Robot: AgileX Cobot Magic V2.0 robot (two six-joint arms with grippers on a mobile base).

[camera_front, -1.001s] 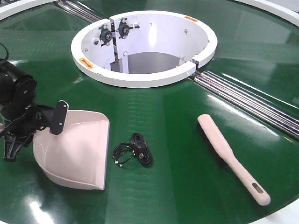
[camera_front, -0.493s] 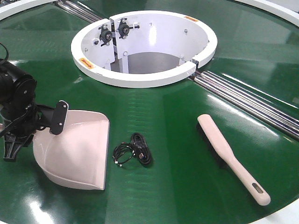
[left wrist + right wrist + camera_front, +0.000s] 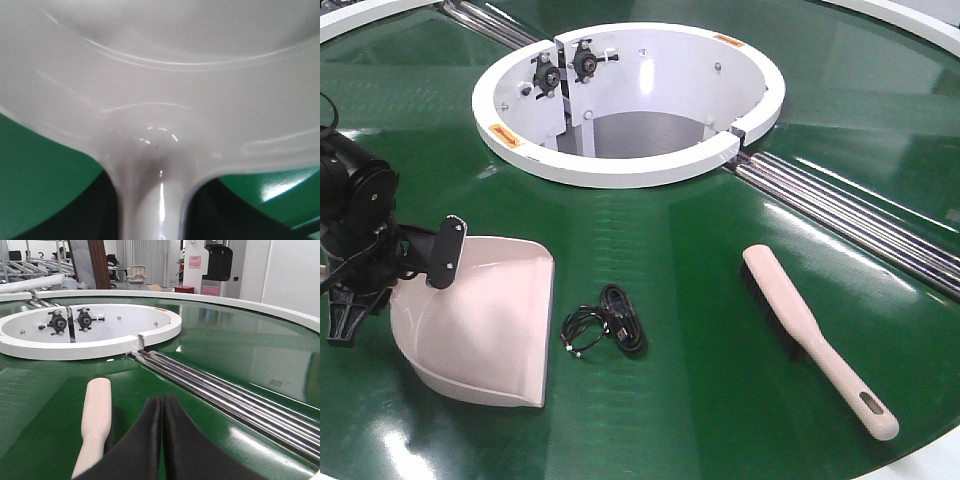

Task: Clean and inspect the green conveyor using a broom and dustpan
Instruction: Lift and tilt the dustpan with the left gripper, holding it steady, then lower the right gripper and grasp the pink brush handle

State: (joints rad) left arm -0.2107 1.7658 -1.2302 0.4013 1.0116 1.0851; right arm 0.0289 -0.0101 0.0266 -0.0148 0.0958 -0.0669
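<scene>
The pale pink dustpan point(image 3: 485, 325) lies flat on the green conveyor point(image 3: 700, 400) at the front left, mouth toward the right. My left gripper point(image 3: 375, 290) is at its rear; in the left wrist view the dustpan's handle neck point(image 3: 152, 200) runs between the dark fingers, which press on both sides of it. The broom point(image 3: 810, 330) lies bristles down at the front right, handle toward the near edge. My right gripper point(image 3: 162, 405) hovers low over the belt, shut and empty, with the broom point(image 3: 96, 415) just to its left. That gripper is outside the front view.
A small coil of black cable point(image 3: 605, 328) lies on the belt just right of the dustpan's mouth. The white ring-shaped hub point(image 3: 620, 165) stands at the centre back. Silver rollers point(image 3: 850, 215) run diagonally behind the broom. The belt's white rim point(image 3: 930, 462) is at the near right.
</scene>
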